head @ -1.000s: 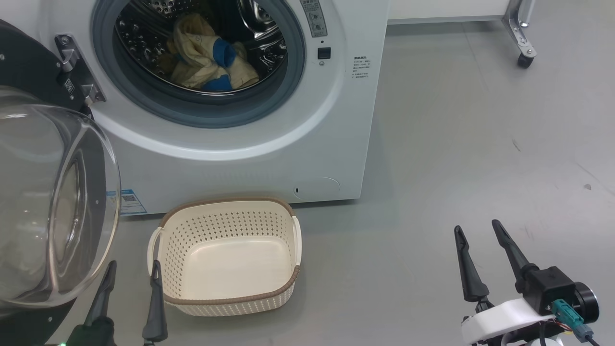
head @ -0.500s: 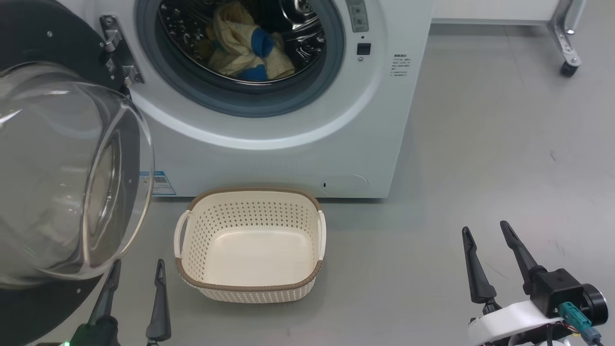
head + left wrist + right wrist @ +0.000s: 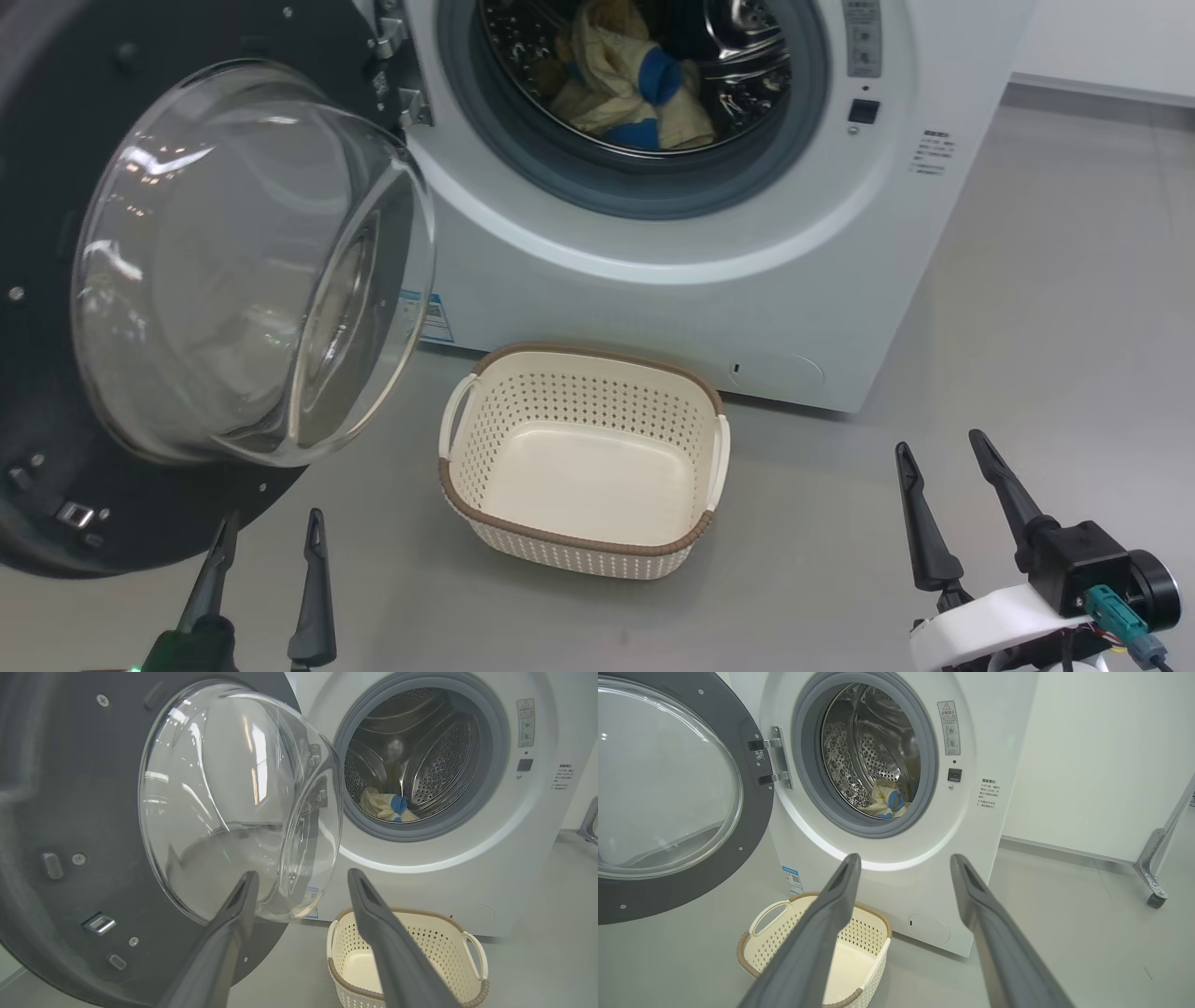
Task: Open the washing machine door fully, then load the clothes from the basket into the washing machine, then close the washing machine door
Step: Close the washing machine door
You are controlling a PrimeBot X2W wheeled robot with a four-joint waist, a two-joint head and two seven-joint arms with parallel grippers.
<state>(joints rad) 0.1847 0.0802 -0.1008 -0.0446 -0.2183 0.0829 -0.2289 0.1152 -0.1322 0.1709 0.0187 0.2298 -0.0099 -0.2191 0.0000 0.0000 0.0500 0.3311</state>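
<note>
The washing machine [image 3: 709, 280] [image 3: 514, 849] [image 3: 971, 728] stands open at the top of the head view. Its door [image 3: 243, 271] [image 3: 224, 798] [image 3: 658, 793] hangs wide open at the left, glass bowl facing me. Cream clothes [image 3: 625, 89] [image 3: 383, 805] [image 3: 885, 800] with blue patches lie inside the steel drum. The basket [image 3: 583, 518] [image 3: 406, 947] [image 3: 794, 931] sits on the floor before the machine with nothing in it. My left gripper [image 3: 271, 527] [image 3: 301, 877] is open, low beside the door's bottom edge. My right gripper [image 3: 938, 443] [image 3: 903, 858] is open over the floor, right of the basket.
Grey floor [image 3: 1027, 355] spreads to the right of the machine. A metal frame leg with a caster wheel [image 3: 1155, 899] stands by the white wall at the right. The open door takes up the room at the left.
The head camera has turned left, so the machine, door and basket sit further right in the picture. Both grippers have moved a short way, open.
</note>
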